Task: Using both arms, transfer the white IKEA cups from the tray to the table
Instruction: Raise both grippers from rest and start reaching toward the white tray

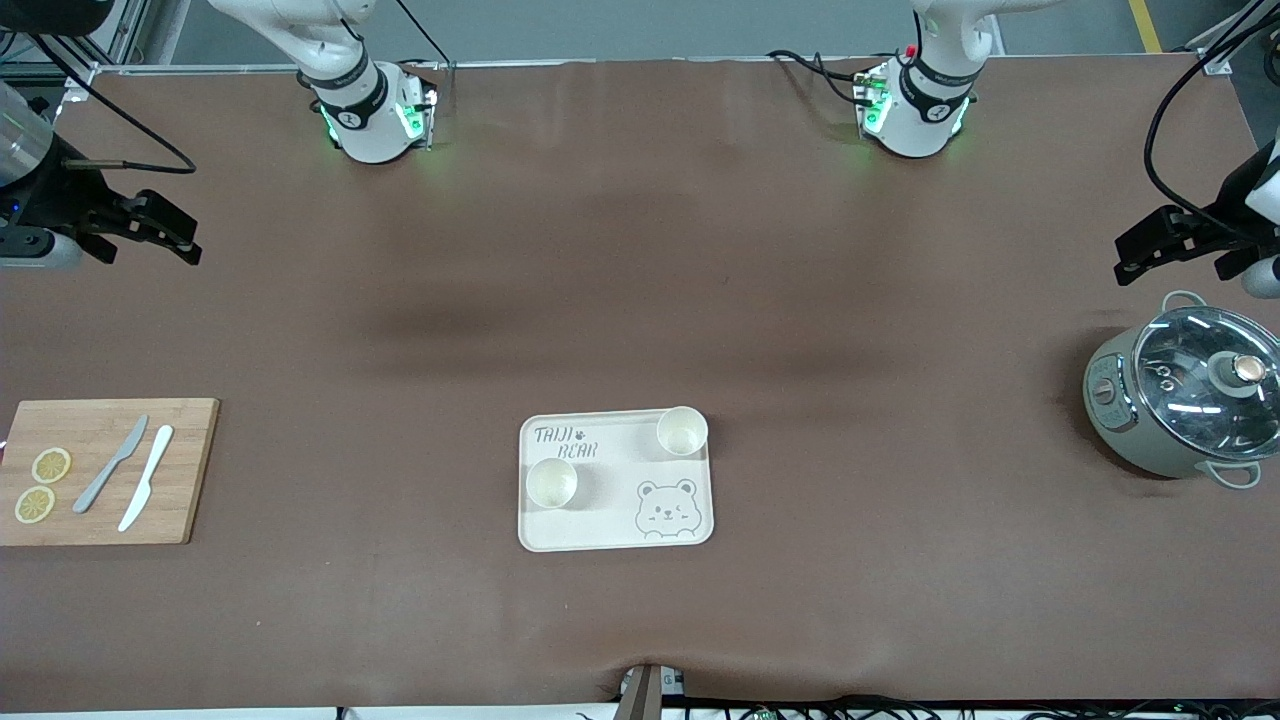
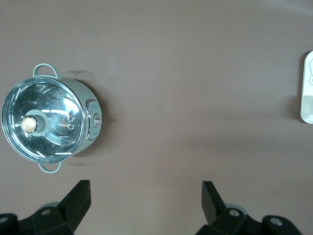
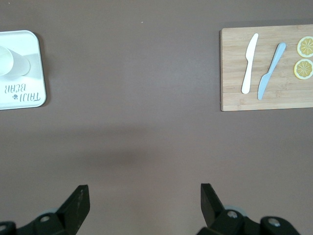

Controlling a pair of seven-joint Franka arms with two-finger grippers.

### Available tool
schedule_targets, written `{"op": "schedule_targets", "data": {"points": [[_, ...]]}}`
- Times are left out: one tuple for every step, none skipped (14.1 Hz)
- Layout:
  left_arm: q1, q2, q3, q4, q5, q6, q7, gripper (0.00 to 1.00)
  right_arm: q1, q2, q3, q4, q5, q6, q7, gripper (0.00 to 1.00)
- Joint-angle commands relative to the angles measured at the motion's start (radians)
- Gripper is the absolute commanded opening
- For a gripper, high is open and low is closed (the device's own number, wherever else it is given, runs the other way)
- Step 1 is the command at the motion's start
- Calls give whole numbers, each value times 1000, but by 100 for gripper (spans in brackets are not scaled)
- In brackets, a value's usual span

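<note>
Two white IKEA cups stand upright on a cream tray point(image 1: 622, 462) with a bear drawing, at the middle of the table. One cup point(image 1: 552, 482) is at the tray's edge toward the right arm's end. The other cup point(image 1: 682, 430) is at the tray's corner toward the left arm's end, farther from the front camera. My left gripper point(image 1: 1135, 255) is open and empty over the table beside a pot; it also shows in the left wrist view point(image 2: 145, 196). My right gripper point(image 1: 182, 240) is open and empty over bare table at the right arm's end, and shows in the right wrist view point(image 3: 144, 196). Part of the tray point(image 3: 24, 93) and a cup point(image 3: 11, 61) show there.
A grey-green pot with a glass lid point(image 1: 1195, 395) stands at the left arm's end and shows in the left wrist view point(image 2: 49, 125). A wooden cutting board point(image 1: 190, 480) at the right arm's end holds two knives and two lemon slices. Brown mat covers the table.
</note>
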State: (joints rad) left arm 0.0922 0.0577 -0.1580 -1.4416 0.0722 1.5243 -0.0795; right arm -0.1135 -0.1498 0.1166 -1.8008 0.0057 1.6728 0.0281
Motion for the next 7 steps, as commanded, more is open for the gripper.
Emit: {"op": "schedule_targets", "data": {"points": [[9, -12, -3, 4, -15, -16, 20, 100, 5, 0, 1, 3, 11, -1, 3, 100], [7, -9, -3, 9, -8, -16, 11, 100, 0, 0, 1, 6, 11, -8, 0, 100], [4, -6, -3, 9, -6, -16, 14, 100, 0, 0, 1, 5, 11, -12, 7, 100], [4, -10, -5, 7, -6, -16, 3, 100, 3, 3, 1, 6, 11, -12, 4, 100], [7, -6, -3, 7, -6, -16, 16, 100, 0, 7, 1, 14, 11, -12, 6, 100], [7, -1, -3, 7, -6, -15, 18, 100, 0, 9, 1, 23, 11, -1, 6, 100], [7, 2, -3, 4, -6, -15, 20, 100, -3, 13, 1, 50, 11, -4, 3, 100]]}}
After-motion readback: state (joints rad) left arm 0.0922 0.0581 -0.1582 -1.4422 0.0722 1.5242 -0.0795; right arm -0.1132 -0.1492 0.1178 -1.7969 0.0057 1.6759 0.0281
